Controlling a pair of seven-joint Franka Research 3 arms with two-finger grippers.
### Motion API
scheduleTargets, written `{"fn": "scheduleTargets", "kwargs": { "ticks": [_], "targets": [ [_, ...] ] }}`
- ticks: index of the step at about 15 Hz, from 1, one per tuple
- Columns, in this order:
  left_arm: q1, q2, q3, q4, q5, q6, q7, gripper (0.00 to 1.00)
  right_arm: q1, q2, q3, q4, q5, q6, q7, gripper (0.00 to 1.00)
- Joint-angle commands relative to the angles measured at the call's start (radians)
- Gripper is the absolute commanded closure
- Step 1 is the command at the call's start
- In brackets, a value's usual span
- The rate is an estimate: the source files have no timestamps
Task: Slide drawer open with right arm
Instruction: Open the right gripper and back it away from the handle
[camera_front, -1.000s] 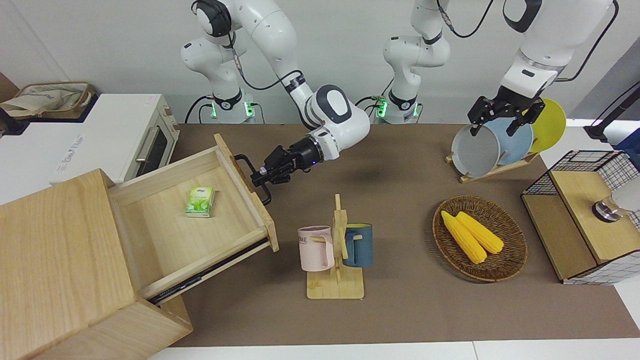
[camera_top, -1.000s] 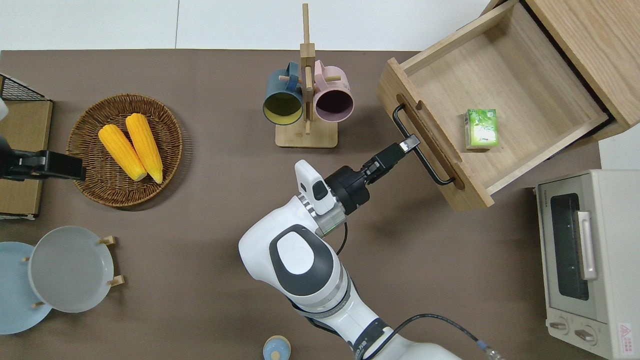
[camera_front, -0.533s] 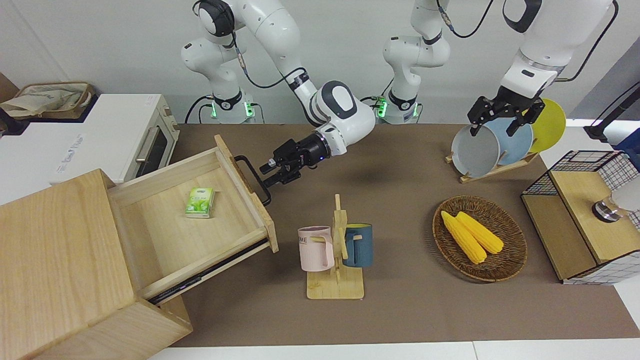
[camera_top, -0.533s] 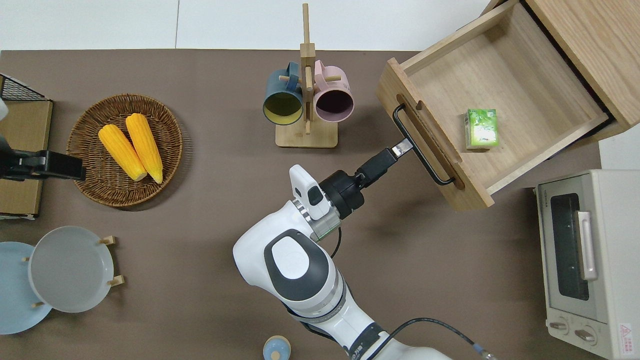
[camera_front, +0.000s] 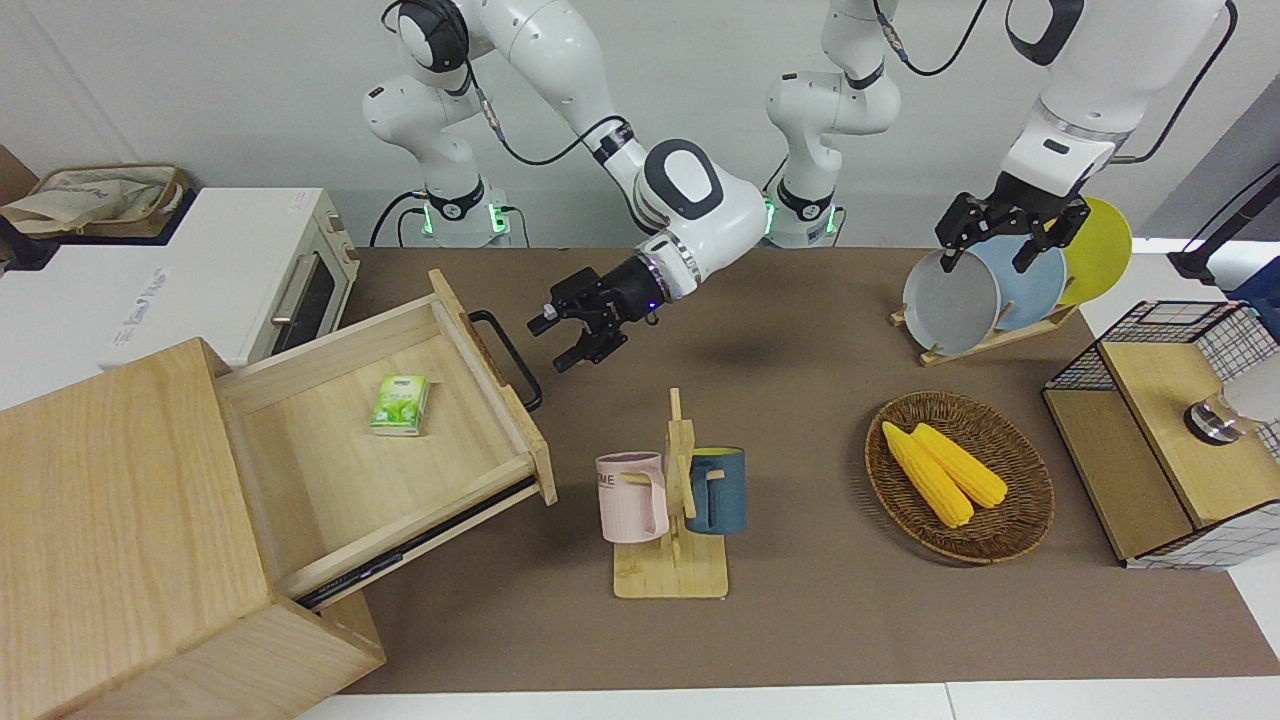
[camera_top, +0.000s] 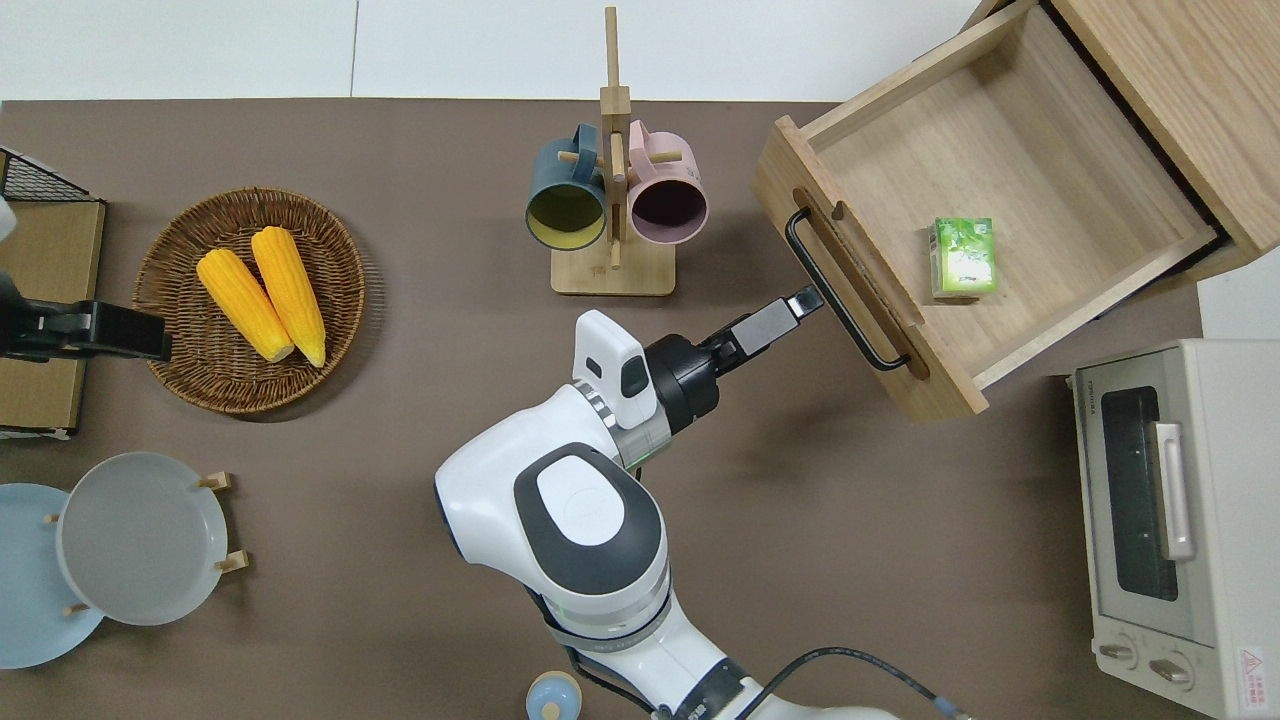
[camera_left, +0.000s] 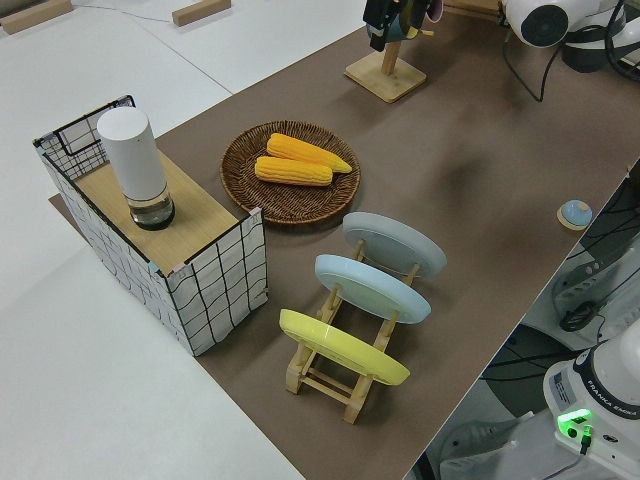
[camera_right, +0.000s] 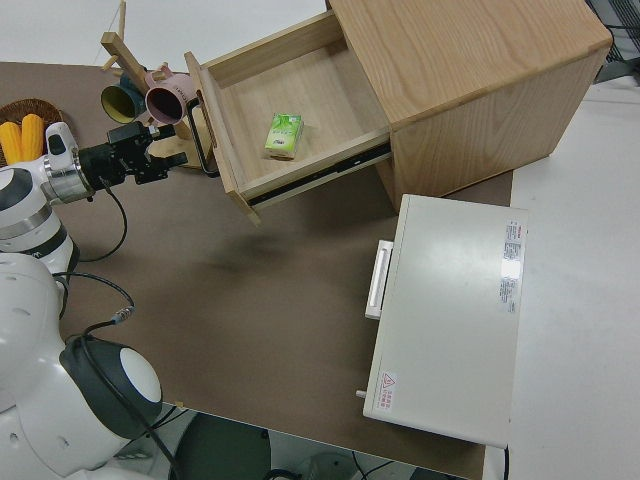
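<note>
The drawer (camera_front: 330, 480) stands pulled far out of the big pale wooden cabinet (camera_front: 110, 520); it also shows in the overhead view (camera_top: 1050, 150) and the right side view (camera_right: 330, 100). Its black bar handle (camera_front: 510, 360) is free. A green packet (camera_front: 400, 403) lies in the drawer. My right gripper (camera_front: 552, 345) is open and empty, a short way off the handle (camera_top: 860, 330) toward the table's middle, fingers pointing at it; it also shows in the overhead view (camera_top: 805, 300) and the right side view (camera_right: 172, 158). My left gripper (camera_front: 985, 262) is parked and open.
A wooden mug rack (camera_front: 672, 570) with a pink and a blue mug stands near the drawer's front corner. A wicker basket (camera_front: 1010, 530) holds two corn cobs. There are also a plate rack (camera_front: 1000, 285), a wire-mesh cabinet (camera_front: 1170, 430) and a white toaster oven (camera_front: 200, 270).
My right gripper has let go of the handle, opened, and drawn back and up from it toward the table's middle. The drawer has stayed pulled out. The left arm has not moved.
</note>
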Motion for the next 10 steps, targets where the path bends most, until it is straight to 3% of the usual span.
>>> {"fn": "scheduleTargets", "kwargs": {
  "ticks": [1, 10],
  "targets": [
    [-0.017, 0.013, 0.017, 0.020, 0.012, 0.000, 0.008, 0.00, -0.005, -0.007, -0.003, 0.070, 0.101, 0.018, -0.011, 0.019],
    [-0.017, 0.013, 0.017, 0.020, 0.012, 0.000, 0.008, 0.00, -0.071, -0.120, -0.005, 0.085, 0.325, 0.100, -0.086, 0.019]
  ]
}}
